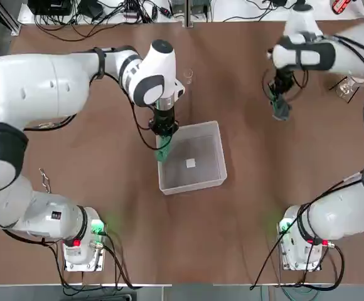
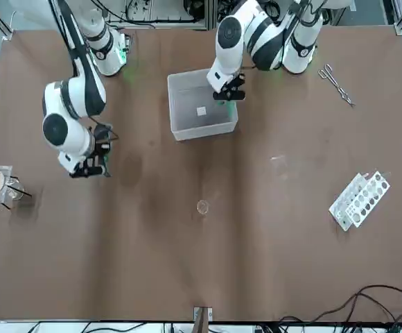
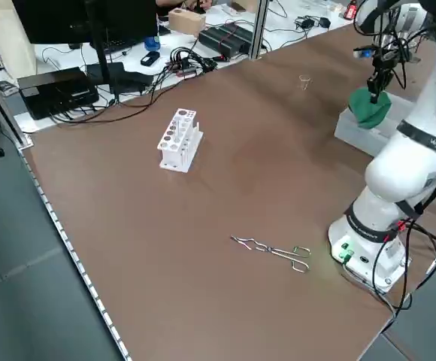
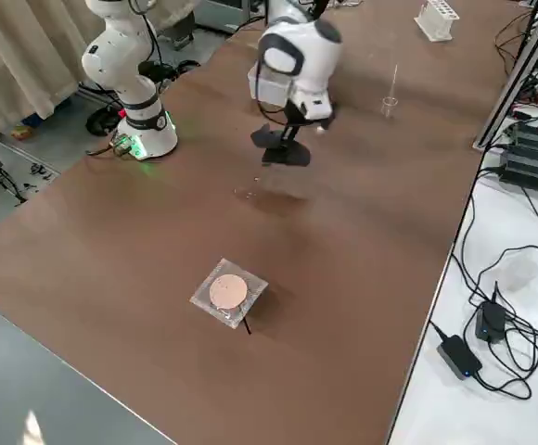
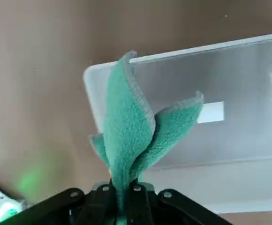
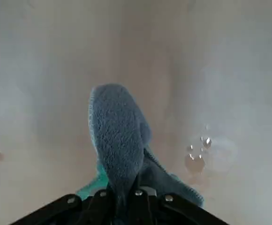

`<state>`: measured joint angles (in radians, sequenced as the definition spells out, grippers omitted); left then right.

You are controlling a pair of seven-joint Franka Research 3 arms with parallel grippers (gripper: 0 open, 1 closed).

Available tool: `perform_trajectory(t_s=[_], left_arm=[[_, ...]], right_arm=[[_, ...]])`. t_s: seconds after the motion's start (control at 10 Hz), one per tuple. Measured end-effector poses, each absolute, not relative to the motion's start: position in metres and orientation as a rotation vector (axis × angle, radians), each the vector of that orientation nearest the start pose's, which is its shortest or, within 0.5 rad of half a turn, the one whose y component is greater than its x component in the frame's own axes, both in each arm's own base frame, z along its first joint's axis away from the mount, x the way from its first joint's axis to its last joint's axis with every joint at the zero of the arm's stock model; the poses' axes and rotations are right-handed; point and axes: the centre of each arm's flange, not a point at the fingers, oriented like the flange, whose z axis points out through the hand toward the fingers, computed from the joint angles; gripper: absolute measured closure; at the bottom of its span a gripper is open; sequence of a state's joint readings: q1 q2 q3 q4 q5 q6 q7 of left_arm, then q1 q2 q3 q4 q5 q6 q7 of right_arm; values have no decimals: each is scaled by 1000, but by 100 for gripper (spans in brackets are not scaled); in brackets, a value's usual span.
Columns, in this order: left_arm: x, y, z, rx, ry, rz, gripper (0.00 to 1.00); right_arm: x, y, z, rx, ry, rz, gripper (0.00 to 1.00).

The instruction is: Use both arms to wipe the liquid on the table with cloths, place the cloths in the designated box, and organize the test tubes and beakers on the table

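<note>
The left pincer (image 1: 164,139) hung over the left edge of the box (image 1: 216,135), pressed together on the green cloth (image 5: 135,136), which drooped partly outside the wall. If released from there, the cloth could drape over the rim or slide onto the counter (image 1: 107,150) instead of falling inside; it likely needed to be carried further over the middle first.

The right pincer (image 1: 281,106) hovered above the counter at far right, pinching the grey cloth (image 6: 119,136). Its wrist view showed droplets (image 6: 198,154) just beside the cloth that no wider view made clear, so that patch looked unwiped; lifting away to the box now would probably leave liquid behind.

The top view hid how high each cloth hung. The left side view showed the green cloth dangling clear above the box, and the right side view showed the grey cloth off the surface with its shadow below.

The front view gathered the rest: the small beaker (image 2: 202,207) standing alone mid-counter, the white rack (image 2: 360,200) far off to the left, and tongs (image 2: 336,83) near the left arm's base. A hasty sweep could topple the beaker.
</note>
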<state>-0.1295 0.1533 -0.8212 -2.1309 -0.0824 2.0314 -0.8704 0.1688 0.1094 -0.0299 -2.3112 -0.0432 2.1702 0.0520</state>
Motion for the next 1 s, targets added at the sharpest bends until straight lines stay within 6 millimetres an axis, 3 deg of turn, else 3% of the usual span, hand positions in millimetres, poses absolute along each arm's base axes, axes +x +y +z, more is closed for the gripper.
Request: perform_trajectory(t_s=[0.3,0.6,0.8,1.0], left_arm=[[329,-450,313,-3070,-3,419,93],[330,-459,290,-3037,-14,487,90],[328,-458,288,-3017,-8,501,64],[332,-460,294,-3028,-18,491,35]], right_arm=[[433,27,227,-3159,-166,216,89],[413,2,210,-3154,-166,114,89],[413,-17,210,-3154,-164,45,89],[403,-3,193,-3151,-201,-31,89]])
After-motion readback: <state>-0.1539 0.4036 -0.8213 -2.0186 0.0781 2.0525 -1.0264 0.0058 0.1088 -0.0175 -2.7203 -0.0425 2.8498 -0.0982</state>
